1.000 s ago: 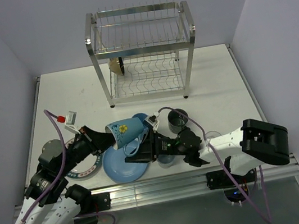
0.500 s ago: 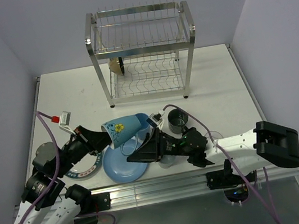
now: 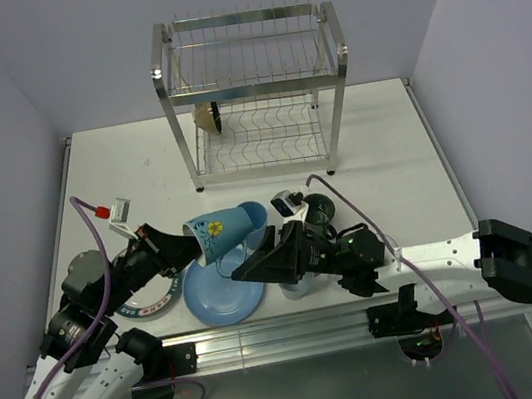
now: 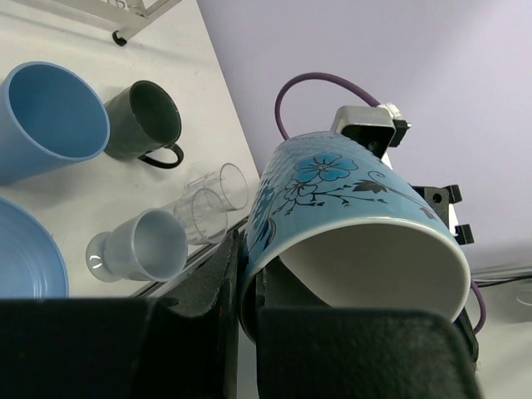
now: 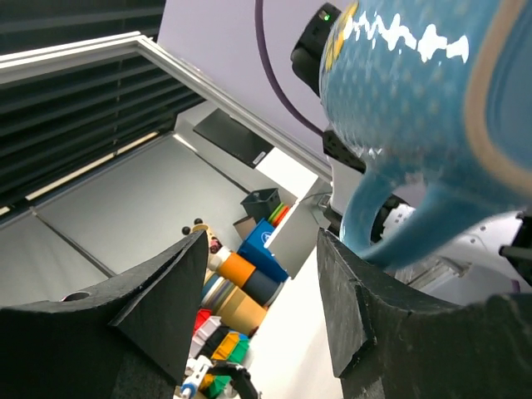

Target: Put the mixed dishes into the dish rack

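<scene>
A pale blue flowered mug [image 3: 221,232] hangs tilted above the blue plate [image 3: 222,292], and my left gripper [image 3: 180,246] is shut on its rim. In the left wrist view the rim wall of the mug [image 4: 349,208] is pinched between the two pads, the gripper [image 4: 248,307] at the bottom. My right gripper [image 3: 242,270] stands open just below the mug's handle. The right wrist view shows the handle [image 5: 399,224] beside the right finger, with nothing between the fingers of the gripper [image 5: 262,307]. The dish rack [image 3: 254,90] stands at the back with a cream cup [image 3: 210,117] on its lower tier.
On the table lie a blue tumbler [image 4: 50,120], a dark mug [image 4: 150,120], two clear glasses [image 4: 212,199] and a pale footed cup [image 4: 141,245]. A plate with a dark patterned rim [image 3: 151,301] sits under my left arm.
My right gripper has opened wider and drawn back from the mug's handle, its arm stretching out to the right. The left gripper keeps the mug, nearly in the same place.
</scene>
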Controlling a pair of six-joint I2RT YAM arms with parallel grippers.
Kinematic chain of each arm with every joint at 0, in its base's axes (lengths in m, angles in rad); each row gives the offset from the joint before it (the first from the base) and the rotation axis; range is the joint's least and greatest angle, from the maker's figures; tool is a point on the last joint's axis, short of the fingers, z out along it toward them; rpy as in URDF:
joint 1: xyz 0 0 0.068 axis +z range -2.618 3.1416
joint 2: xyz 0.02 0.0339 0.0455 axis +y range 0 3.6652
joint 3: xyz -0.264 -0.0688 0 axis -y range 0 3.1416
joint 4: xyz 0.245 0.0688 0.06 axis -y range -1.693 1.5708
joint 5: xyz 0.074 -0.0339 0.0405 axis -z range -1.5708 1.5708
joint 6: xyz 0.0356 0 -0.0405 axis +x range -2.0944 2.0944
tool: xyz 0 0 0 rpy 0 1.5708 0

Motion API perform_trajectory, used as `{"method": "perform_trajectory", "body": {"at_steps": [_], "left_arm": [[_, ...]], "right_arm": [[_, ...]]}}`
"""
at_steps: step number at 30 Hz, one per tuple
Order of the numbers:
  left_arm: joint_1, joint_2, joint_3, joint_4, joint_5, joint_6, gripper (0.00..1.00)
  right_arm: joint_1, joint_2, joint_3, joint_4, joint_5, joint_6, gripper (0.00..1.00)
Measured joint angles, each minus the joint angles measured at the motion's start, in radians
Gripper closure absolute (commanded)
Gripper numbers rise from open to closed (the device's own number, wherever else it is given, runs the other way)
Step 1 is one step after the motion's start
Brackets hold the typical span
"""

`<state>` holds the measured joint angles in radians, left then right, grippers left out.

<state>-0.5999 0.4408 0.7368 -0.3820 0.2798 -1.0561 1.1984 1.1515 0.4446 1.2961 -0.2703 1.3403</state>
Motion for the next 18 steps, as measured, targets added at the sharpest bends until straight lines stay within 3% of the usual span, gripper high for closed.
{"method": "perform_trajectory", "body": {"at_steps": [18], "left_arm": [[0.000,0.037,0.083,-0.119,-0.050,0.079,1.00]], "right_arm": [[0.056,0.119,0.027,0.043,0.001,0.041,0.42]]}}
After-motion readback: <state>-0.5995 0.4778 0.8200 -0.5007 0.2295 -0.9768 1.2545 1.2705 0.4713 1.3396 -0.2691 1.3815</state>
